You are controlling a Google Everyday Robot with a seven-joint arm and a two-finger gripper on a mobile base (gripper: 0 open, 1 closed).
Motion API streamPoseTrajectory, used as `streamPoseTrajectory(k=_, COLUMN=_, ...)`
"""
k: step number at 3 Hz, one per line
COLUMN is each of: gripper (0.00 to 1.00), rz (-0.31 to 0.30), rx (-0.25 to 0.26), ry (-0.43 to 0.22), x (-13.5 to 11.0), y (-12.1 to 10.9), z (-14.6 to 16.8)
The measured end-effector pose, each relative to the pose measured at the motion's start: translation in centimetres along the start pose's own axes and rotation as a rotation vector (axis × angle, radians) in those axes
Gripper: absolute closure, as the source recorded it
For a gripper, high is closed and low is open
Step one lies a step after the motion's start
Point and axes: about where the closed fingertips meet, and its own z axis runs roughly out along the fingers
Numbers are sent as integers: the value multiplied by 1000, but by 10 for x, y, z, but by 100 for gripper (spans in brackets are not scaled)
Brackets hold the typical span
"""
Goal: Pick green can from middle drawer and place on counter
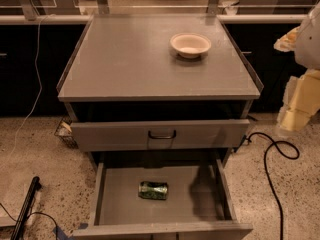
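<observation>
While beside counter [130, 59], gripper [299, 104] high above cable [266, 170].

Green can [153, 190] mottled light-green; middle drawer [120, 199], counter [130, 59] plain grey; bowl [190, 44] cream; floor [40, 149] pale, speckled; gripper [298, 106] pale yellow, right edge.

Bowl [190, 44]: pale, round, sitting upright toward the back right of the counter [125, 64].
Top drawer [110, 134]: pulled out a little, and there's its dark bar handle [162, 134], dead centre on the front.
Black cable [274, 156]: looping across the speckled floor [45, 154] on the right.
White cord [31, 96]: trailing down on the left.
Black rod [25, 206]: lying lower left on the floor.
Gripper [295, 111]: up at the right edge, beside the counter.
</observation>
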Motion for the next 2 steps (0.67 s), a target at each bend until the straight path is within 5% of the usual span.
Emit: streamPoseTrajectory(k=2, gripper=0, rz=14, rx=6, ry=1, x=-3, y=-1, z=1)
